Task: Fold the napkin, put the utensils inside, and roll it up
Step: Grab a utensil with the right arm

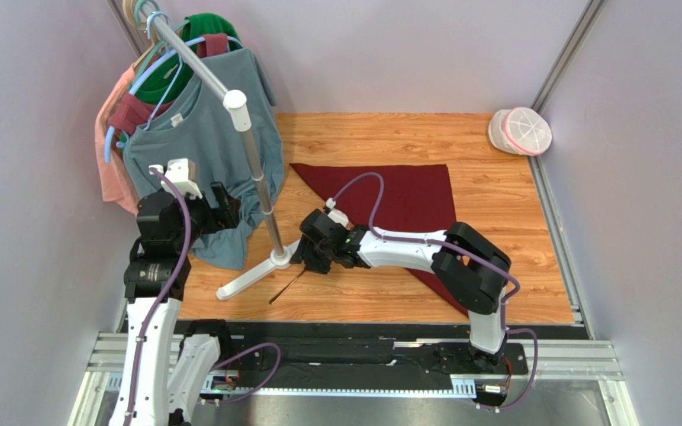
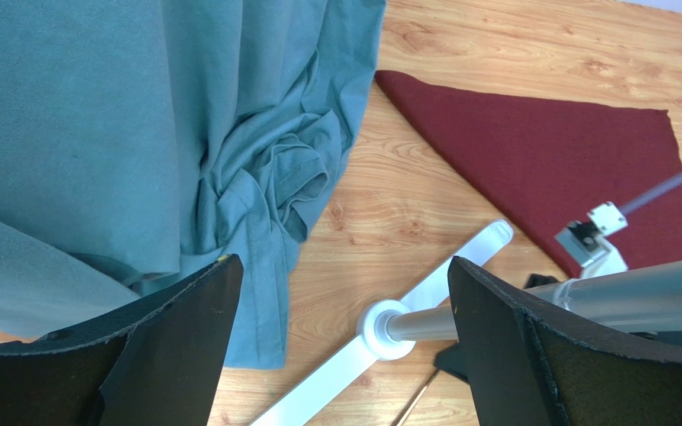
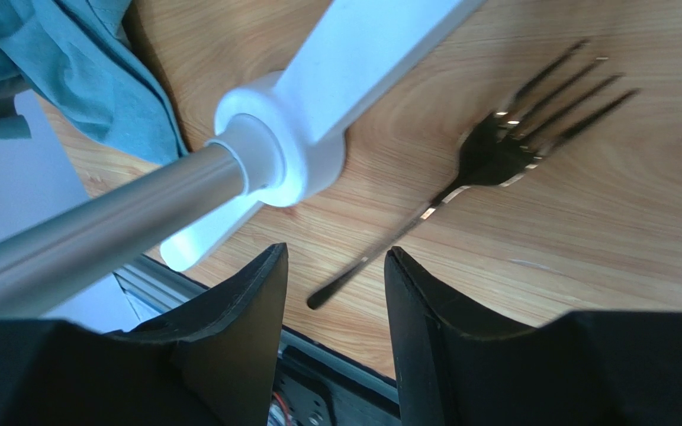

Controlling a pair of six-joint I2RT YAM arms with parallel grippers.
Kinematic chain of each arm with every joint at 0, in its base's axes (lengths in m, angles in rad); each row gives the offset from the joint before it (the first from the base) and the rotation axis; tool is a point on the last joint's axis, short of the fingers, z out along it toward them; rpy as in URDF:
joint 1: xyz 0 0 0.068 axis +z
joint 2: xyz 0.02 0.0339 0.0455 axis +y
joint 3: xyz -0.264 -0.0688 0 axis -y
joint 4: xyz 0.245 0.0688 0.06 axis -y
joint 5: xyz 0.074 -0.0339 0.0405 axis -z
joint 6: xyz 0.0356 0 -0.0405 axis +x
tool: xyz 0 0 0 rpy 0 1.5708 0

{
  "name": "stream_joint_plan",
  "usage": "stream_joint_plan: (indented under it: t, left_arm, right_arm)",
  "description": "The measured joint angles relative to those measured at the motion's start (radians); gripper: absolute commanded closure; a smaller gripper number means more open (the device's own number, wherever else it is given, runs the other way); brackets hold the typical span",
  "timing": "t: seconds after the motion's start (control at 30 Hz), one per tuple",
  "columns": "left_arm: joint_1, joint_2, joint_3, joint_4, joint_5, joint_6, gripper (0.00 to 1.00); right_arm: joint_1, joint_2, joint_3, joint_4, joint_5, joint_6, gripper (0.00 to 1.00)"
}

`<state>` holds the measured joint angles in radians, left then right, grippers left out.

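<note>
**Desk:** Where are the fork and the cloth?

**Arm:** On the light wooden table (image 1: 505, 191), my right gripper (image 3: 336, 259) hangs low over the slim brownish-silver metal fork (image 3: 494, 158). My jaws are partly apart with the handle's tip showing in the gap, and I grip nothing. Through my right wrist camera the tines point to two o'clock and the white T-shaped rack base (image 3: 380, 44) sits at eleven. From above, the large plain dark red cloth napkin (image 1: 407, 200) lies flat at two o'clock from that gripper, one corner hidden behind my right arm.

**Desk:** And the left?

**Arm:** My left gripper (image 2: 343, 266) stands wide open and empty beside the hanging teal fabric shirt (image 2: 95, 115).
</note>
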<state>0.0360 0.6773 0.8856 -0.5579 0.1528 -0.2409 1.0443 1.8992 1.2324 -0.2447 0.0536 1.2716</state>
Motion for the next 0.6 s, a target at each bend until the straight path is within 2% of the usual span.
stream_joint_plan:
  t: [0.27, 0.6]
  left_arm:
    - [0.000, 0.000, 0.000, 0.001, 0.019, -0.008, 0.05]
    - [0.000, -0.007, 0.000, 0.001, 0.037, -0.023, 0.05]
  right_arm:
    - [0.017, 0.089, 0.054, -0.069, 0.025, 0.075, 0.53]
    - [0.027, 0.102, 0.103, -0.156, 0.069, 0.102, 0.53]
